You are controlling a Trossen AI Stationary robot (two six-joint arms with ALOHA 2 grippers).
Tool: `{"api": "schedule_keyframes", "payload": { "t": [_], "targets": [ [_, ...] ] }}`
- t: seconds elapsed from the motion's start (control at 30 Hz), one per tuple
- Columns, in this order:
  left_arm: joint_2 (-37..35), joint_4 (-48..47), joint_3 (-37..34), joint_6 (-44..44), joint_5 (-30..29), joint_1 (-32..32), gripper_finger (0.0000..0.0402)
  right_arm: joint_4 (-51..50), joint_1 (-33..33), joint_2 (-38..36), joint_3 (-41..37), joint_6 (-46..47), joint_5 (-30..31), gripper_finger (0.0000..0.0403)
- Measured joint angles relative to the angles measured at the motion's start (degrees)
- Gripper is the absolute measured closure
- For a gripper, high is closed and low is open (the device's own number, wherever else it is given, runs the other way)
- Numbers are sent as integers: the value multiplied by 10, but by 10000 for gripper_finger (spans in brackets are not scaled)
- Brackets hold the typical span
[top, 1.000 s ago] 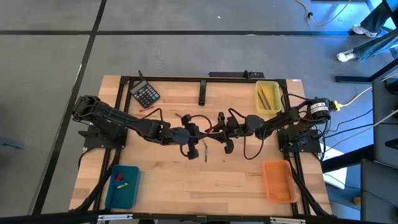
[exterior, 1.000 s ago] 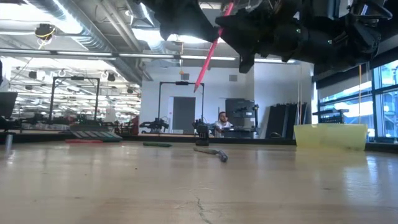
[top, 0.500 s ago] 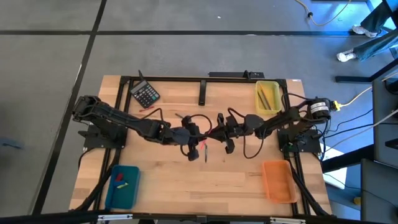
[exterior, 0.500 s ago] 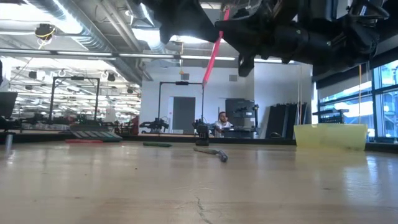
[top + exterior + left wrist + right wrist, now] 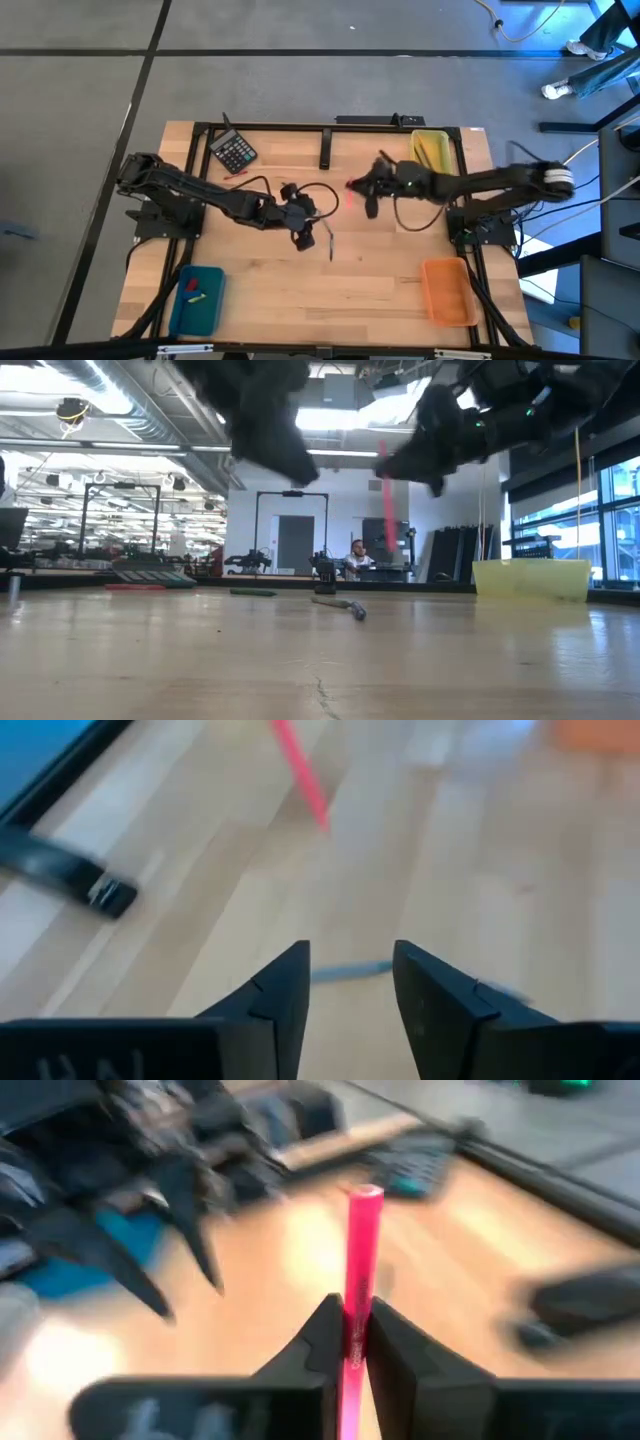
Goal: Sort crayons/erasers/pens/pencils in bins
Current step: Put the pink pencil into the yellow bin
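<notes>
My right gripper clamped on a slim pink pencil, held above the wooden table near the yellow plastic bin, my left gripper parted and empty, farther from that bin.

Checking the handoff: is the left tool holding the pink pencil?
No, the right tool is clamped on the pink pencil.
</notes>
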Motion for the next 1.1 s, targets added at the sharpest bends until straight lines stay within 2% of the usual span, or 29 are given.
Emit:
{"api": "schedule_keyframes", "payload": {
  "t": [0.1, 0.23, 0.33, 0.5, 0.73, 1.1],
  "targets": [
    [0, 11, -34, -16, -3, 15, 267, -203, -27, -76, 37, -18, 132, 366],
    [0, 36, -79, -49, -3, 31, 268, -449, -67, -129, 103, 0, 323, 364],
    [0, 55, -99, -64, -3, 39, 268, -549, -109, -138, 148, 11, 391, 364],
    [0, 64, -109, -72, -3, 40, 268, -592, -206, -120, 163, -15, 397, 363],
    [0, 65, -109, -63, -2, 31, 268, -584, -329, -61, 144, -33, 353, 362],
    [0, 65, -109, -55, -4, 32, 268, -564, -408, 54, 141, -53, 259, 350]
  ]
}}
